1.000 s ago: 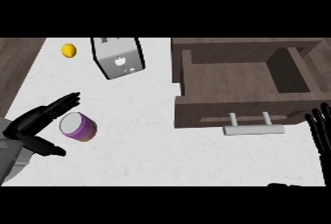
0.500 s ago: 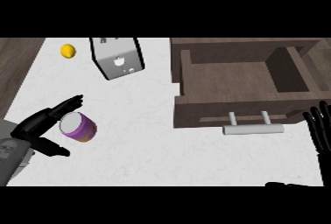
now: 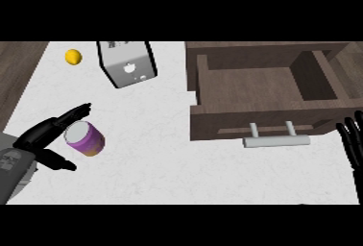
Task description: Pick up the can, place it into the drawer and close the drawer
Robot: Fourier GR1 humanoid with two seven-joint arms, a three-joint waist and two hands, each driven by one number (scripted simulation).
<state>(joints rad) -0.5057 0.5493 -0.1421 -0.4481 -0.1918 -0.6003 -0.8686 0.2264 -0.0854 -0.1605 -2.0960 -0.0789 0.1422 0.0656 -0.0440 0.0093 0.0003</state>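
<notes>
The left hand (image 3: 44,139) has edged in toward the can (image 3: 86,139). Its outstretched fingers now lie along the can's left side and past its top rim, where a second ago a small gap showed. The right hand (image 3: 352,146) has drifted slightly closer to the view's right edge.

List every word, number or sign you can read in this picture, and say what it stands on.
No text here can be read.
On the toaster: a small white mark on its side, too blurred to read as a letter or sign.
On the can: a purple band, no legible print.
</notes>
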